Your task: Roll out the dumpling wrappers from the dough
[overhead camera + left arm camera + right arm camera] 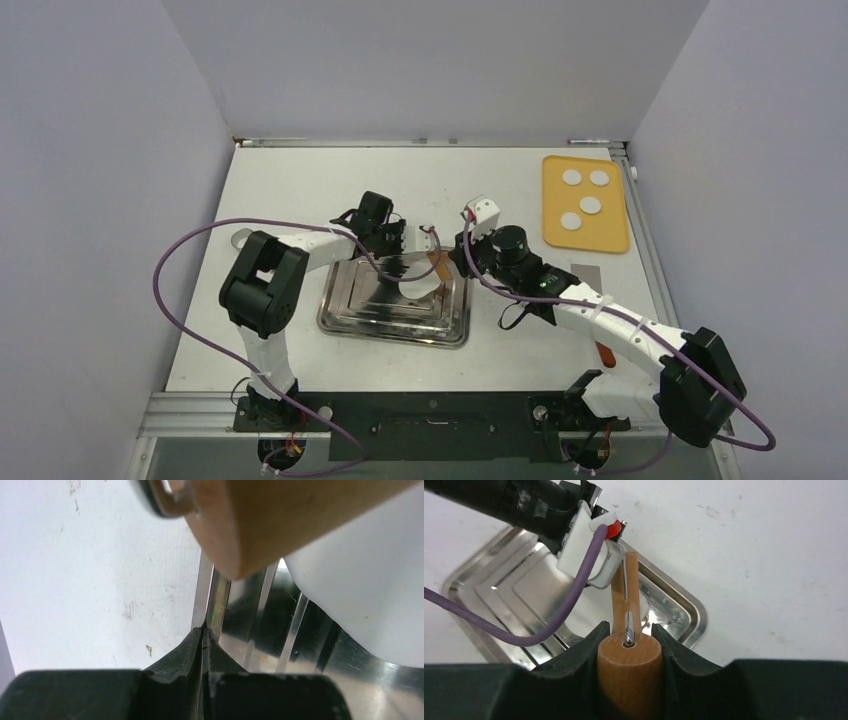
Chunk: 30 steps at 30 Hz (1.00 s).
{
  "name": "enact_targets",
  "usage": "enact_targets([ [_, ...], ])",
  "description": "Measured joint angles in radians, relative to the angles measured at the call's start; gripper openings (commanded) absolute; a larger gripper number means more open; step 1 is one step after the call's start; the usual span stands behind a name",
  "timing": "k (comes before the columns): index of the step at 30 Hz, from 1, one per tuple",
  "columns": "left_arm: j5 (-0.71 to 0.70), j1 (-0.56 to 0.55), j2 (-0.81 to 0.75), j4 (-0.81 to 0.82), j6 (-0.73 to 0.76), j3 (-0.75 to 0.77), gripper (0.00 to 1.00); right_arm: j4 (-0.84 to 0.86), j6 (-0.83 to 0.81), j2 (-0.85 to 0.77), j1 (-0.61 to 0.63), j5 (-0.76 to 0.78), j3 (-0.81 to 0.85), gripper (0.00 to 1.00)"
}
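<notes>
Top view: four white round dumpling wrappers [591, 205] lie on the orange mat [610, 235], upper right.
Left wrist: left gripper [204, 632] pinches the rim of the steel tray [202, 590]; this thin hold may slip.
Right wrist: right gripper [629, 628] clamps the wooden rolling pin [630, 675]; hard pressing could skid the tray.

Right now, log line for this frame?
left gripper: shut on tray | right gripper: shut on rolling pin | dough: in tray | dumpling wrappers: on mat

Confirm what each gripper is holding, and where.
The right gripper holds the rolling pin by its wooden handle. The left gripper pinches the tray at its rim.
</notes>
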Motion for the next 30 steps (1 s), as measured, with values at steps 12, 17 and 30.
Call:
enact_targets([
  [12, 0.038, -0.003, 0.003, -0.01, -0.004, 0.006, 0.0, -0.375, -0.476, -0.068, 0.13, 0.348, 0.123, 0.09],
  [17, 0.05, 0.002, 0.004, -0.012, -0.004, 0.008, 0.0, -0.423, -0.649, -0.069, 0.243, 0.403, 0.102, 0.08],
  [30, 0.055, 0.004, 0.008, -0.027, -0.007, 0.019, 0.0, -0.217, -0.93, 0.156, 0.444, 0.4, 0.055, 0.08],
])
